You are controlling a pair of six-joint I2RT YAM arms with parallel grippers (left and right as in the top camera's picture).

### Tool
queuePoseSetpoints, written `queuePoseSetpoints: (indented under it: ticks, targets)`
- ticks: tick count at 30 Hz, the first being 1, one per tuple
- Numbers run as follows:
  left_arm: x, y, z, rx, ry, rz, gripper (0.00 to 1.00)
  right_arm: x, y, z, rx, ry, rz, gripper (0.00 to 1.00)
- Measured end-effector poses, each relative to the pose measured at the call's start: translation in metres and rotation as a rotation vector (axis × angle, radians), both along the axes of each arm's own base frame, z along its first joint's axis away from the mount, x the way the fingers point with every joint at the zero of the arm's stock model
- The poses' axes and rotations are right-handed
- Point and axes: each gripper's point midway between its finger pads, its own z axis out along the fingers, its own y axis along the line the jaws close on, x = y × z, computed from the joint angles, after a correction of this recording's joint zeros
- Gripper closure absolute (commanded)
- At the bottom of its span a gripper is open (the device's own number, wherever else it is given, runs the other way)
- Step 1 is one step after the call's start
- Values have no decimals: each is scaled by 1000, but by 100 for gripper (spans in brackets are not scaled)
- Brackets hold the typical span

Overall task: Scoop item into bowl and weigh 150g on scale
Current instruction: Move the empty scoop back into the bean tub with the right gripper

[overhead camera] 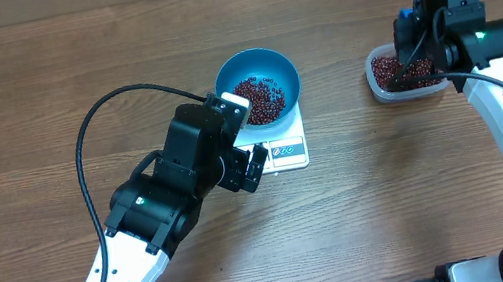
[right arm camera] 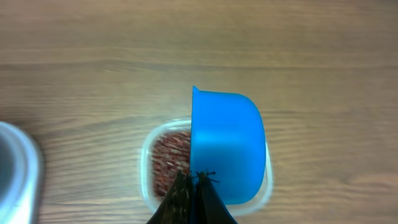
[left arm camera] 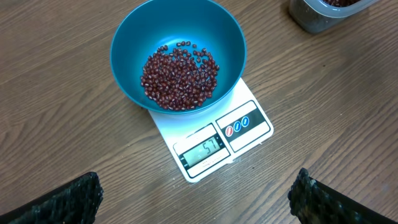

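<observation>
The blue bowl (overhead camera: 259,62) (left arm camera: 180,25) stands on the white scale (overhead camera: 285,148) (left arm camera: 249,121) and holds a layer of red-brown beans (overhead camera: 260,99) (left arm camera: 180,78). The scale's display reads 57. My left gripper (overhead camera: 254,166) (left arm camera: 196,193) hovers open just in front of the scale, with nothing between its fingers. My right gripper (overhead camera: 414,34) (right arm camera: 194,180) is shut on the handle of a blue scoop (right arm camera: 227,143), held above a clear tub (overhead camera: 372,71) (right arm camera: 145,162) of more beans (overhead camera: 398,72) (right arm camera: 171,155). From here I cannot see inside the scoop.
The wooden table (overhead camera: 25,116) stretches bare to the left and front. A black cable (overhead camera: 89,136) loops from the left arm over the table's left middle. A grey rounded object (right arm camera: 15,174) sits at the left edge of the right wrist view.
</observation>
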Motion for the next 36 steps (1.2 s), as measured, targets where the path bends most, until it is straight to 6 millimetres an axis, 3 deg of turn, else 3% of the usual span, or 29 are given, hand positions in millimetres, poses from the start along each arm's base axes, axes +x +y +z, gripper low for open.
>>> queuePoseSetpoints:
  ticks: [4,18,36]
  targets:
    - [0,0,0,0,0,0,0,-1,-13,-16,-62,57,-45,96]
    - [0,0,0,-1,-2,0,0,5,-23,-91,-143,260,-59,96]
    - [0,0,0,-1,-2,0,0,5,14,-107,38,297,75,96]
